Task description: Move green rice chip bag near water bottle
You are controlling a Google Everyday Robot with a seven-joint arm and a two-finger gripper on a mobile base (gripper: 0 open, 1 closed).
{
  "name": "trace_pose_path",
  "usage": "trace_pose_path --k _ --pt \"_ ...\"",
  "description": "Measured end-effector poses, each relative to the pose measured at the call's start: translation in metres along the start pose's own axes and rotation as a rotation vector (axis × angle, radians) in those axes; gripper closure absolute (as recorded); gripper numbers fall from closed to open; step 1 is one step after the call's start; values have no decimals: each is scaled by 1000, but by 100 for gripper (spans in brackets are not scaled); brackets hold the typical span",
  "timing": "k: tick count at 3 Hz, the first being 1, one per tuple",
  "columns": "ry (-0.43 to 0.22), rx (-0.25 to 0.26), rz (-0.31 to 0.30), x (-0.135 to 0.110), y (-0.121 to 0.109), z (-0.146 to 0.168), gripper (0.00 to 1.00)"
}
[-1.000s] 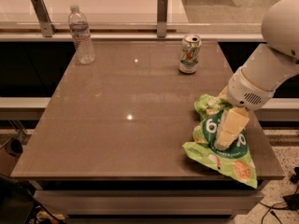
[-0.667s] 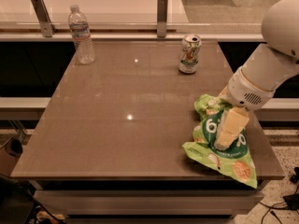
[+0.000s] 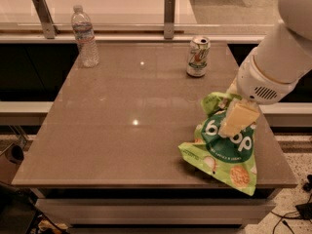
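The green rice chip bag (image 3: 225, 156) is at the table's front right, crumpled and propped up, with its lower corner reaching past the front edge. My gripper (image 3: 237, 118) comes in from the right and is shut on the bag's upper middle; one cream finger (image 3: 240, 117) lies across the dark-green label. The water bottle (image 3: 85, 36) stands upright at the far left corner of the table, well apart from the bag.
A green-and-white soda can (image 3: 198, 56) stands at the back, right of centre, just behind the bag and arm. The brown table (image 3: 126, 111) has a rail with two metal posts (image 3: 169, 16) behind it. The floor drops off on both sides.
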State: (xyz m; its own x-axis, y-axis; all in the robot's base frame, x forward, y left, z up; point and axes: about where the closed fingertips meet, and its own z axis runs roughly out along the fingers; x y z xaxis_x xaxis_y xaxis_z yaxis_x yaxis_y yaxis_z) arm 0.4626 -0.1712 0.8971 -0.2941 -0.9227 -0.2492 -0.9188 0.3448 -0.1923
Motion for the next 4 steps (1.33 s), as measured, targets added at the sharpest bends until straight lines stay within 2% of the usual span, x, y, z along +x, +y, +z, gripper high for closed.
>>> trace_pose_path --k 1,2,3,4 --pt "18 83 2 -8 1 -28 100" --pt "6 128 6 -10 -4 -44 100" --pt "6 129 6 -10 -4 -44 100" --pt "5 172 -19 -23 -12 -60 100"
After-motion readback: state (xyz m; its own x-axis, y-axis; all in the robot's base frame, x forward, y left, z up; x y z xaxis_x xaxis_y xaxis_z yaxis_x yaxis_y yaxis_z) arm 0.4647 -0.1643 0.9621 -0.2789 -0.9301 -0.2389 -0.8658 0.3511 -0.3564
